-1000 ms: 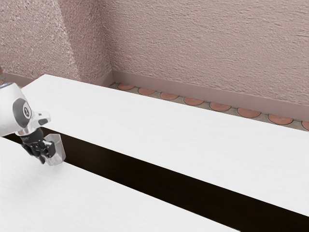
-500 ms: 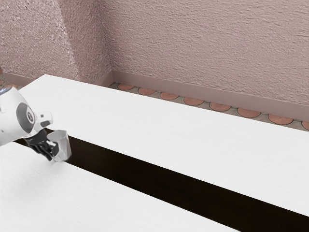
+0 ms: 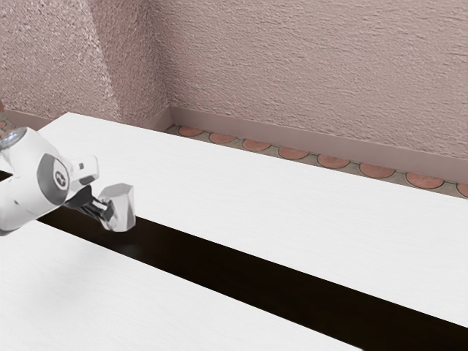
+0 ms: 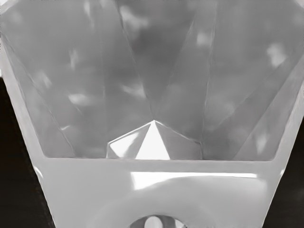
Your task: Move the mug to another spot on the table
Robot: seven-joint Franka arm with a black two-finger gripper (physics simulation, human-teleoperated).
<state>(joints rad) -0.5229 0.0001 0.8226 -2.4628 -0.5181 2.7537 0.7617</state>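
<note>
Though the mug is already off the table (image 3: 292, 197), the task is judged to be only in its middle stretch: the pick-up is done, while the carry across, the lowering and the release are all left, and no new resting spot has been reached. The table is a broad white surface split by a long dark gap (image 3: 241, 267), with one slab on the near side of that gap and a larger one beyond it. The white arm (image 3: 36, 186) comes in over the end of the gap at the exterior view's left. The mug (image 3: 121, 205), grey and faceted, hangs at that same end, seen against the gap's far edge, touching neither slab and tipped well over instead of upright. The wrist view looks straight down into its angular inside (image 4: 152, 85). The tool (image 3: 102, 210) is closed on the mug, its black fingers pinching it on the side that faces the arm, and it holds nothing else. A second ago the mug stood close to upright and lower down, at the gap's near edge. Half a second ago it had begun to rise and lean. Now it is higher, further along the gap toward the exterior view's right, and tilted far more, the arm's hand having swung out after it.
</note>
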